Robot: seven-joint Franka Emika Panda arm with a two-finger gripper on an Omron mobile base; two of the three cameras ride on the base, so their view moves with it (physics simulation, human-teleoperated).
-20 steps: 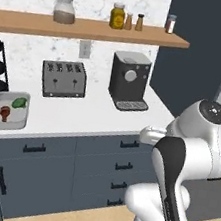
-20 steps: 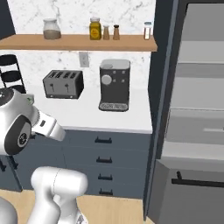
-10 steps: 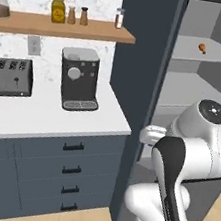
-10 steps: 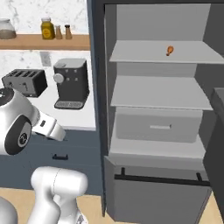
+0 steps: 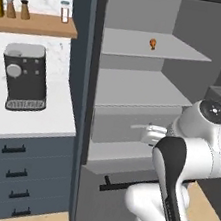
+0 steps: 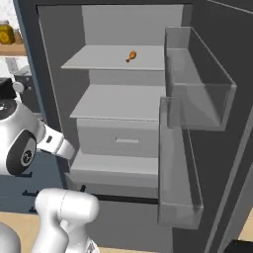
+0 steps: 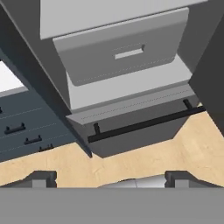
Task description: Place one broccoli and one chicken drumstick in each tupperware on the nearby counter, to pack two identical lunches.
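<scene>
Small orange club-shaped chicken drumstick point(image 5: 153, 43) on upper fridge shelf point(image 5: 157, 49), end effector point(image 7: 107, 177) released

Legible text: none | coffee machine point(image 5: 25, 78): dial and panel without readable marks | shelf jars point(image 5: 64, 11): labels too small to read | fridge drawer point(image 7: 124, 49): unmarked

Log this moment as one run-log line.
fridge open | chicken drumstick on top shelf | claw open, empty, facing the drawer
</scene>
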